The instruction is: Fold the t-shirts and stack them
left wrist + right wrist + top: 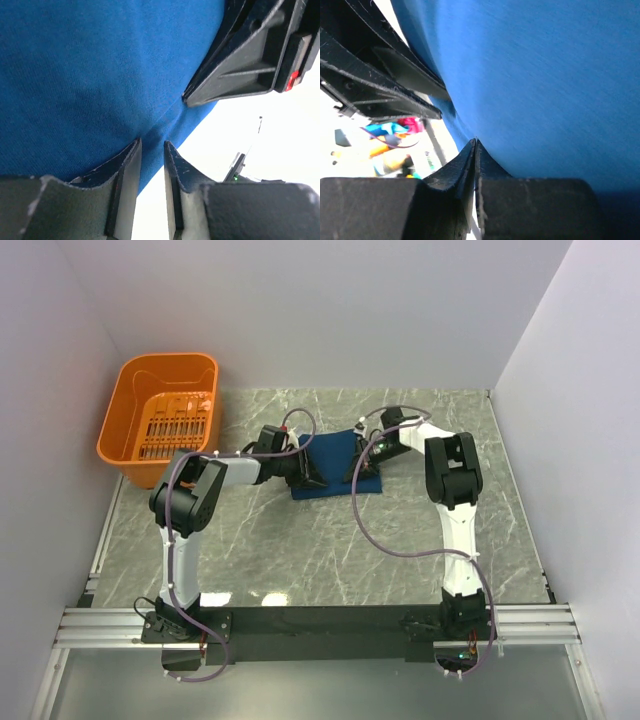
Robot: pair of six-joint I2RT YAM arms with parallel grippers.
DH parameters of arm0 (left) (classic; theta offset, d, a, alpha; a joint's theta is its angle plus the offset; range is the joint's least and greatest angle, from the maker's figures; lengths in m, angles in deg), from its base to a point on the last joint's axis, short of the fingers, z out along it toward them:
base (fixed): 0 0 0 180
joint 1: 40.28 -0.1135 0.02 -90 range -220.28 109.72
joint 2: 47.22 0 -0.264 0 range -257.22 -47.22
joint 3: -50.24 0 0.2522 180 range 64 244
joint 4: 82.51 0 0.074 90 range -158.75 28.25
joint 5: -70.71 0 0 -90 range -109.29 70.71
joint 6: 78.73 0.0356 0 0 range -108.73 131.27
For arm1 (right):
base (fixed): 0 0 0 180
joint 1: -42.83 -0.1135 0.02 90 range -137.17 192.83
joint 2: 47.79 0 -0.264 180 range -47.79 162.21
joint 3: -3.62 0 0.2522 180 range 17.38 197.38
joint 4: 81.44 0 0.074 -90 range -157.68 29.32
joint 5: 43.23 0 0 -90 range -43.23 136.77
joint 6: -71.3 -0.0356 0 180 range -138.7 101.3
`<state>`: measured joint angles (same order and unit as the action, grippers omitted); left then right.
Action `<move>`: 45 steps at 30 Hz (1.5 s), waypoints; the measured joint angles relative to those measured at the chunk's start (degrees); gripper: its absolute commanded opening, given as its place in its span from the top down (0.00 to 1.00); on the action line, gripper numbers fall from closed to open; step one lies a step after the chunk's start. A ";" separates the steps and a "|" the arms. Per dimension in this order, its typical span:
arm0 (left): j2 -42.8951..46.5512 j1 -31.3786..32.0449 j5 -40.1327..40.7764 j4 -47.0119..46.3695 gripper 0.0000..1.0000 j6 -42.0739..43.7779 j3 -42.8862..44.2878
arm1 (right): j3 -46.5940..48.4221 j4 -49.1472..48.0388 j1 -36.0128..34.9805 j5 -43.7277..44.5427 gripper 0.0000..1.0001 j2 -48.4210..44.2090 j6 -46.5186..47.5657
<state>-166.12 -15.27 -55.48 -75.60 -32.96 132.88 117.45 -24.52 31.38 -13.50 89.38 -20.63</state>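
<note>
Left claw (152, 145) first: its two dark fingers (127, 170) stand almost together with only a thin slot between them. The edge of the dark blue t-shirt (90, 75) runs down into that slot, so the cloth is nipped there. The fabric puckers slightly towards the fingertips. The right claw (475, 142) has its fingers pressed flat against each other with no gap at all, and their tips meet exactly at the border of the blue cloth. I take it a thin pinch of fabric is caught between them, though the contact itself is hidden behind the fingers.

From above, the t-shirt lies around the middle of the grey marbled desk (300, 550), a little towards the far side. It is gathered into a rough rectangle and shows only plain blue. The two arms reach in from either side, and the shirt sits between them, with both claws near the middle of its near edge. The claws are close together; each wrist camera catches the black body of the other one just across the cloth.

An orange basket (125, 435) with a slotted bottom stands at the far left of the desk, close to the left wall and well apart from the shirt. A purple cable (400, 550) loops down along the right arm.
</note>
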 measured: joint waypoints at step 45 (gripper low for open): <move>63.98 -5.40 32.48 15.39 0.06 14.91 -28.00 | 5.11 0.68 1.01 35.60 0.27 -7.96 5.68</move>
<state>-102.14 -20.67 -23.00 -60.22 -18.05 104.89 122.56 -23.84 32.39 22.11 81.42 -14.95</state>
